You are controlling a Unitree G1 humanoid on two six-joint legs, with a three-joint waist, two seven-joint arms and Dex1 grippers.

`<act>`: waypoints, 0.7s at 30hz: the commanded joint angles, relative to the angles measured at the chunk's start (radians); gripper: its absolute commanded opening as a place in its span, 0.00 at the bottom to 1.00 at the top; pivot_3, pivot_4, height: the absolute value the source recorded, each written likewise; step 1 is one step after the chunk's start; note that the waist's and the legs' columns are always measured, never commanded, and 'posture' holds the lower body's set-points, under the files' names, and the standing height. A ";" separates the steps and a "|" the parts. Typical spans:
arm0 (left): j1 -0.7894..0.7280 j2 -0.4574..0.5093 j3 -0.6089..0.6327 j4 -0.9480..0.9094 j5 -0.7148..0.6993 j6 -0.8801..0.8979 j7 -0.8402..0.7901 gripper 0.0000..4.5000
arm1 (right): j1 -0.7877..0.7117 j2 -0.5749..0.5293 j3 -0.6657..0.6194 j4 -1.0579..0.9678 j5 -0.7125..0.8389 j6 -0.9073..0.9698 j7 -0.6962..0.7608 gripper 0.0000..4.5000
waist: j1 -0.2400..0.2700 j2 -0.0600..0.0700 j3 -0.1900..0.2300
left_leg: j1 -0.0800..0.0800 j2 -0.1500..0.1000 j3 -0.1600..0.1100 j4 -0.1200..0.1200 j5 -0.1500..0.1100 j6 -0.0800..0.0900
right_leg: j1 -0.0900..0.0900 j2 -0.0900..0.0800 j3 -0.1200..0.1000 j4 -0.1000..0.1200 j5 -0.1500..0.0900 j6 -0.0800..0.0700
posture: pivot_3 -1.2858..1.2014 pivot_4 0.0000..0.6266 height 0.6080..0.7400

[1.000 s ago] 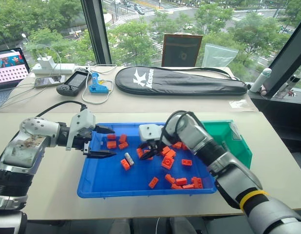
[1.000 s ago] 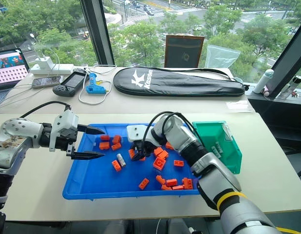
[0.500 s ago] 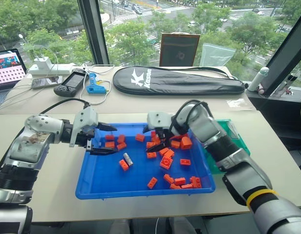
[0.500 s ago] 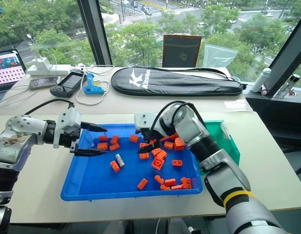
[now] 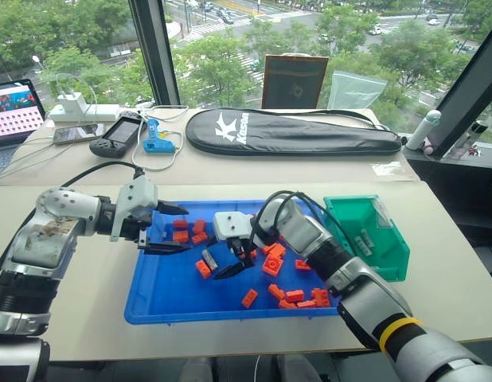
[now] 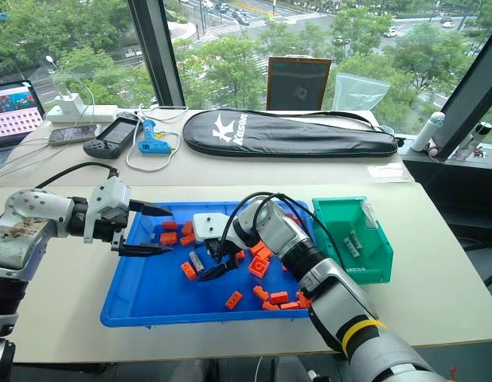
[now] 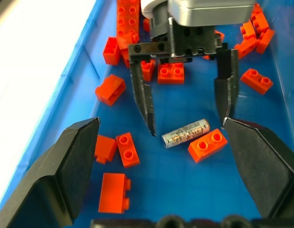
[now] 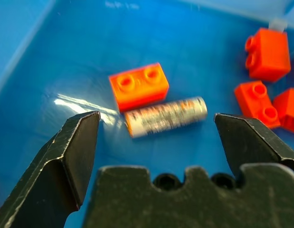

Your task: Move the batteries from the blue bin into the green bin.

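A silvery battery lies flat on the floor of the blue bin, left of centre, touching an orange brick. My right gripper hangs just above the battery, open, with one finger on each side of it. At the bin's left end my left gripper is open and holds nothing; it points across at the right gripper. The green bin stands against the blue bin's right end, and a few silvery batteries lie inside it.
Several orange bricks lie scattered over the blue bin's middle and right. Behind the bins, on the far table, are a black racket bag, a handheld game console, a blue tool and a laptop.
My right gripper opened, then moved left and down from the bricks in the bin's middle to the battery. The left gripper stayed put. The view shifted a little.
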 commanded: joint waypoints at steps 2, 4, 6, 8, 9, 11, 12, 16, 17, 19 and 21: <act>0.022 0.026 0.053 -0.054 -0.023 0.004 0.017 1.00 | -0.039 0.066 -0.008 0.104 -0.009 -0.135 -0.007 0.99 | -0.004 0.000 0.000 | 0.001 0.000 0.000 0.000 0.000 0.000 | 0.000 0.000 0.000 0.000 0.000 0.000 | 0.52 0.24 0.95; 0.029 0.026 0.057 -0.061 -0.023 0.007 0.022 1.00 | -0.046 0.076 -0.014 0.132 -0.012 -0.156 -0.005 0.99 | -0.005 0.000 0.000 | 0.002 0.000 0.000 -0.001 0.000 0.000 | 0.001 0.000 0.000 0.000 0.000 0.000 | 0.52 0.24 0.95; 0.034 0.027 0.060 -0.068 -0.026 0.011 0.025 1.00 | -0.050 0.081 -0.023 0.150 -0.012 -0.163 0.000 0.88 | -0.005 0.000 0.000 | 0.003 0.000 0.000 -0.002 0.000 0.000 | 0.001 0.000 0.000 0.001 0.000 0.000 | 0.52 0.24 0.95; 0.037 0.028 0.062 -0.071 -0.028 0.013 0.028 1.00 | -0.051 0.083 -0.029 0.160 -0.012 -0.169 0.004 0.77 | -0.004 0.000 0.000 | 0.003 0.000 0.000 -0.001 0.000 -0.001 | 0.001 0.000 0.000 0.001 0.000 0.000 | 0.52 0.24 0.95; 0.037 0.027 0.062 -0.071 -0.029 0.013 0.028 1.00 | -0.050 0.074 -0.032 0.156 -0.014 -0.169 0.008 0.70 | -0.003 0.000 0.000 | 0.003 0.000 0.000 -0.001 0.001 -0.001 | 0.001 0.000 0.000 0.001 0.000 0.000 | 0.52 0.24 0.95; 0.037 0.026 0.062 -0.071 -0.029 0.014 0.027 1.00 | -0.049 0.061 -0.040 0.147 -0.014 -0.164 0.012 0.55 | -0.001 0.000 0.000 | 0.003 0.000 0.000 -0.001 0.001 -0.002 | 0.002 0.000 0.000 0.001 0.000 0.000 | 0.52 0.24 0.95; 0.033 0.023 0.059 -0.068 -0.029 0.014 0.027 1.00 | -0.050 0.051 -0.048 0.137 -0.009 -0.155 0.015 0.55 | -0.001 0.000 0.000 | 0.003 0.000 0.000 -0.001 0.001 -0.002 | 0.002 0.000 0.000 0.001 0.000 0.000 | 0.52 0.24 0.95; 0.006 0.004 0.039 -0.046 -0.026 0.006 0.023 1.00 | -0.048 -0.008 -0.091 0.041 0.026 -0.087 0.043 0.55 | 0.001 0.000 0.000 | 0.003 0.000 0.000 -0.001 0.001 -0.002 | 0.001 0.000 0.000 0.002 0.000 0.000 | 0.52 0.24 0.95; -0.006 -0.005 0.032 -0.036 -0.025 0.002 0.021 1.00 | -0.044 -0.033 -0.107 -0.012 0.041 -0.049 0.055 0.55 | 0.002 0.000 0.000 | 0.003 0.000 0.000 -0.001 0.001 -0.002 | 0.001 0.000 0.000 0.003 0.000 0.000 | 0.52 0.24 0.95; -0.023 -0.020 0.023 -0.023 -0.026 -0.002 0.018 1.00 | -0.034 -0.071 -0.130 -0.104 0.064 0.021 0.073 0.55 | 0.004 0.000 0.001 | 0.003 0.000 0.000 -0.001 0.001 -0.002 | 0.001 0.000 0.000 0.004 0.000 0.000 | 0.52 0.24 0.95; -0.049 -0.043 0.013 -0.007 -0.028 -0.002 0.015 1.00 | -0.020 -0.133 -0.160 -0.218 0.089 0.112 0.095 0.55 | 0.004 0.000 0.001 | 0.003 0.000 0.000 -0.001 0.001 -0.002 | 0.001 0.000 0.000 0.005 0.000 0.000 | 0.52 0.24 0.95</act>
